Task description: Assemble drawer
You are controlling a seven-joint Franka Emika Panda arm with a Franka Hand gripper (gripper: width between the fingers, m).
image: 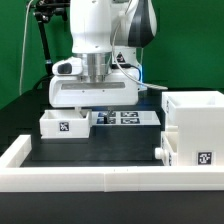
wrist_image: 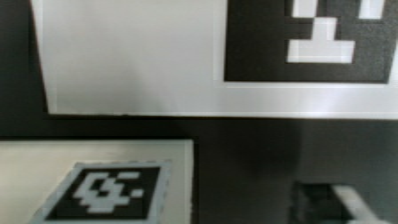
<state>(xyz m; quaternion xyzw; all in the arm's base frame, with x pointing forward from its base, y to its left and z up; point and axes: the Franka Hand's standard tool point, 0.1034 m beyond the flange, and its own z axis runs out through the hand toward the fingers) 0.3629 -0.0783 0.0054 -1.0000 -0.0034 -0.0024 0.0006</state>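
Note:
A small white drawer box [image: 65,124] with a black marker tag stands on the dark table at the exterior view's left. A larger white drawer housing [image: 196,128] with tags stands at the exterior view's right. My gripper [image: 93,106] hangs low over the small box's right wall, with its fingers mostly hidden under the white wrist block. In the wrist view the box's tagged face [wrist_image: 107,185] and the marker board [wrist_image: 143,60] fill the picture. One dark fingertip [wrist_image: 349,203] shows far off to one side, with nothing held.
A low white wall [image: 100,178] runs along the table's front and up the exterior view's left edge. A small knob [image: 161,151] sticks out from the housing's side. A black stand and cables are behind the arm.

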